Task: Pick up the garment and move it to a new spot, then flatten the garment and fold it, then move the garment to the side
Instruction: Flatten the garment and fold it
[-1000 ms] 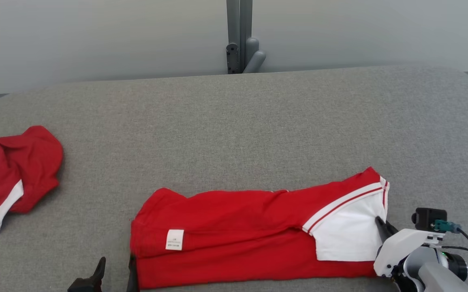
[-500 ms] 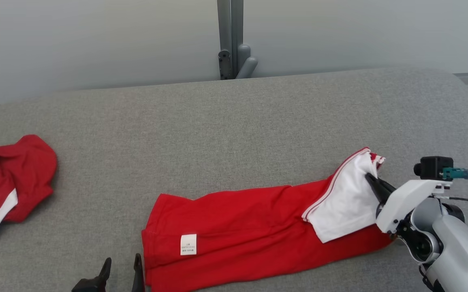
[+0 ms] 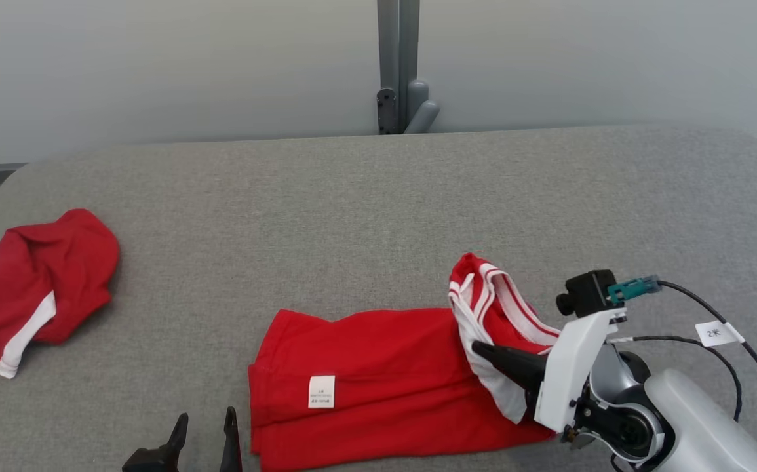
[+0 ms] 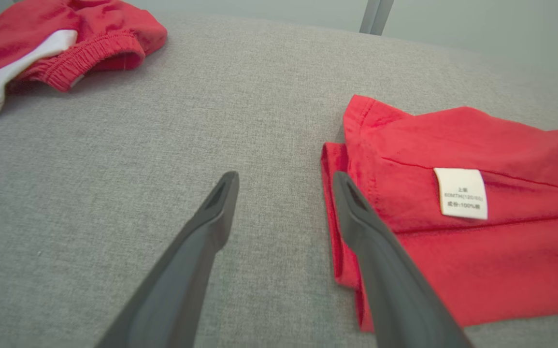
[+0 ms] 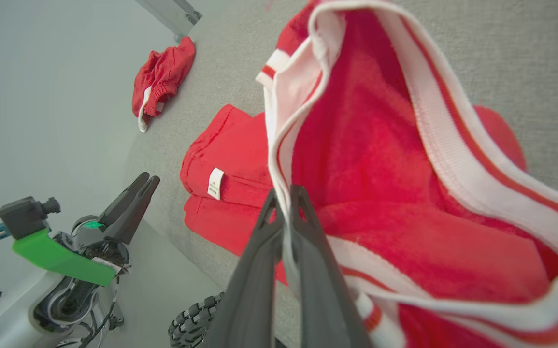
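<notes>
A red garment (image 3: 365, 367) with a white label (image 3: 321, 391) lies folded lengthwise near the front of the grey table (image 3: 352, 210). My right gripper (image 3: 480, 347) is shut on its white-striped right end, which it holds lifted and curled leftward over the flat part. In the right wrist view the gripper (image 5: 283, 191) pinches a white edge of the garment (image 5: 356, 169). At the lower left my left gripper (image 3: 204, 416) stands open and empty. Its right finger sits just beside the garment's left hem (image 4: 341, 159) in the left wrist view, where the gripper (image 4: 283, 176) hovers low over the bare table.
A second red and white garment (image 3: 44, 275) lies crumpled at the table's far left edge, also seen as a bunched red heap (image 4: 66, 34). A grey post (image 3: 398, 65) rises behind the table's back edge. Bare grey surface spreads across the middle and back.
My right gripper has lifted the garment's white-trimmed end off the table and carried it left over the red body. The left gripper has stayed put. The camera has shifted slightly.
</notes>
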